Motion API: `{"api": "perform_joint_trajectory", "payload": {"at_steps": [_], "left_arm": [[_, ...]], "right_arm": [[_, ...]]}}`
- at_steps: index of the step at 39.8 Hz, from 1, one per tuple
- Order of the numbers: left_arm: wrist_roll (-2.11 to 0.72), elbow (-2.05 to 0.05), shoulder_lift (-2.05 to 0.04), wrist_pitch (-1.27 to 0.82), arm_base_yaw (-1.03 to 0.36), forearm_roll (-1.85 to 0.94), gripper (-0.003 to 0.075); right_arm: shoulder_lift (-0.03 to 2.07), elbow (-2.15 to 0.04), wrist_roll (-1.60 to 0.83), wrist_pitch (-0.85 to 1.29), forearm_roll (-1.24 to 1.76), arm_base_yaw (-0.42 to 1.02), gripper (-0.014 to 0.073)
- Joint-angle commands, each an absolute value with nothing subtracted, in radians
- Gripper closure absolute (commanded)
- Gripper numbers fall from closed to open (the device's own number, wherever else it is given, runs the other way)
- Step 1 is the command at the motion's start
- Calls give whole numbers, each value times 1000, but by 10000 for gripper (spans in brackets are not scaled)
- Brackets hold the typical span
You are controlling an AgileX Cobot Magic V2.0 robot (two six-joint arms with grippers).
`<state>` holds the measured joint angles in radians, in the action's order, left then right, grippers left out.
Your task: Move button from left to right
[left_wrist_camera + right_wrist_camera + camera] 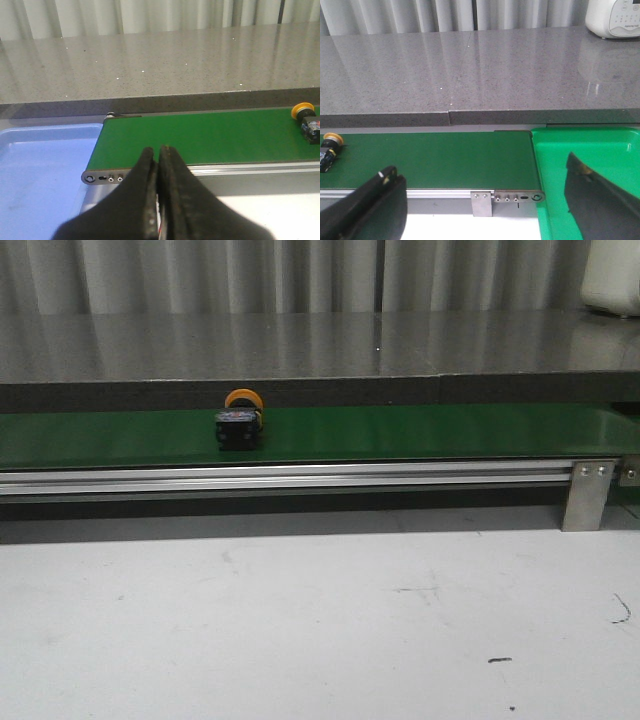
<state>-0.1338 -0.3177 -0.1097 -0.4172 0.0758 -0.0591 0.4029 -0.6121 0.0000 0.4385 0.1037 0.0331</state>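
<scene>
The button [239, 422], an orange-yellow cap on a black body, lies on the green belt [420, 432], left of the belt's middle in the front view. It also shows in the left wrist view [306, 121] and in the right wrist view [329, 150]. My left gripper [158, 150] is shut and empty, near the belt's left end, well away from the button. My right gripper [482, 172] is wide open and empty, near the belt's right end. Neither gripper shows in the front view.
A blue tray [40, 170] lies off the belt's left end. A green tray [590, 150] lies off its right end. A grey counter [300, 345] runs behind the belt, with a white appliance [615, 17] on it. A metal bracket [586, 494] holds the belt's rail.
</scene>
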Motion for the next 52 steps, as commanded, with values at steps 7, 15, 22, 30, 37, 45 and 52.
{"api": "perform_joint_trajectory", "payload": {"at_steps": [7,15,22,30,37,45,52], "left_arm": [[-125,-343,-119,-335,71,-72,741],[-125,-343,-119,-335,71,-72,741],[-125,-343,-119,-335,71,-72,741],[-125,-343,-119,-335,71,-72,741],[-125,-343,-119,-335,71,-72,741],[-125,-343,-119,-335,71,-72,741],[-125,-343,-119,-335,71,-72,741]], "right_arm": [[416,-649,-8,351,98,34,-60],[416,-649,-8,351,98,34,-60],[416,-649,-8,351,98,34,-60],[465,-654,-8,334,98,34,-60],[593,-717,-8,353,98,34,-60],[784,-885,-8,486,98,34,-60],[960,-1019,-8,596,98,34,-60]]}}
